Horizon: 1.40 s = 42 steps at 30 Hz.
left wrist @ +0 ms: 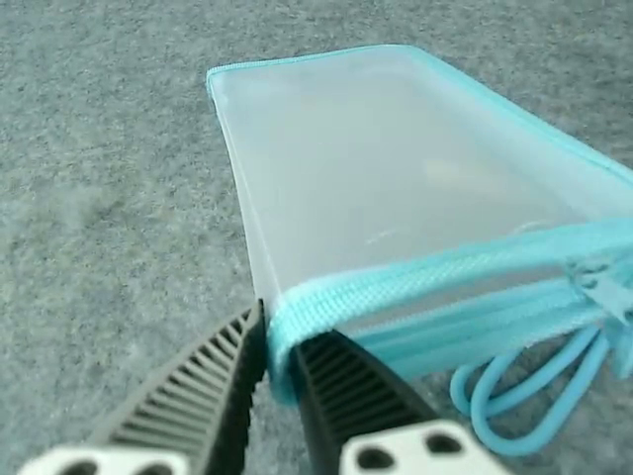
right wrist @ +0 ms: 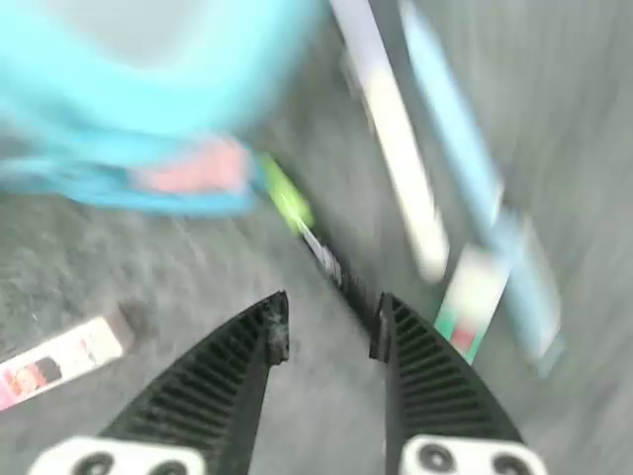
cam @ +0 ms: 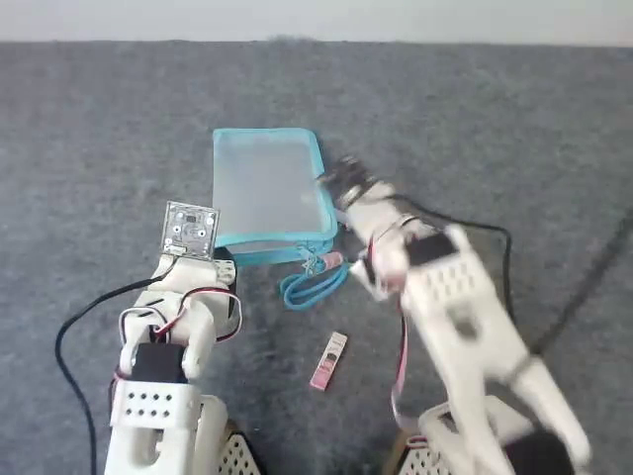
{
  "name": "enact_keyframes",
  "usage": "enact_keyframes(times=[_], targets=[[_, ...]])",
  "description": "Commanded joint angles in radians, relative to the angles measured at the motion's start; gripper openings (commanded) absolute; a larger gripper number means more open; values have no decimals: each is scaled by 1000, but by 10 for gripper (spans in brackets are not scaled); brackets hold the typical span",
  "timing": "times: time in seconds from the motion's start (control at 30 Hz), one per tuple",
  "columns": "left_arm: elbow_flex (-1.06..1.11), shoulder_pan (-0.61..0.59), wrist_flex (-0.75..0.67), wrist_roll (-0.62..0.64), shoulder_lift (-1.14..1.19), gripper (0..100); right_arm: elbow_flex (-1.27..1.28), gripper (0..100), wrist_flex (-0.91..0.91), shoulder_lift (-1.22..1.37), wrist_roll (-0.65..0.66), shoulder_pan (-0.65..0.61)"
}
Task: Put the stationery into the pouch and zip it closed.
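Observation:
The translucent pouch [cam: 265, 188] with teal edging lies flat at the table's middle. Its teal zipper edge [left wrist: 435, 272] faces the arms, and a teal strap loop [cam: 313, 283] trails from it. My left gripper [left wrist: 282, 361] is shut on the pouch's near left corner [cam: 226, 259]. My right gripper [right wrist: 329, 332] is open with nothing between its fingers, and it hovers by the pouch's right edge [cam: 344, 184]. Just beyond its fingertips lie a dark pen with a green end [right wrist: 318, 247], a white pen [right wrist: 396, 139] and a blue pen [right wrist: 465, 168]. A pink eraser [cam: 328, 360] lies nearer the arms.
Grey carpet-like cloth [cam: 514, 129] covers the whole table, with open room left and right of the pouch. Black cables [cam: 69, 332] run beside both arm bases.

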Motion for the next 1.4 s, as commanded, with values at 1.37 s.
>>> enact_keyframes(times=[1.37], targets=[[-154, -9, 86, 8, -6, 14, -310, 7, -275, 328, 209, -127]])
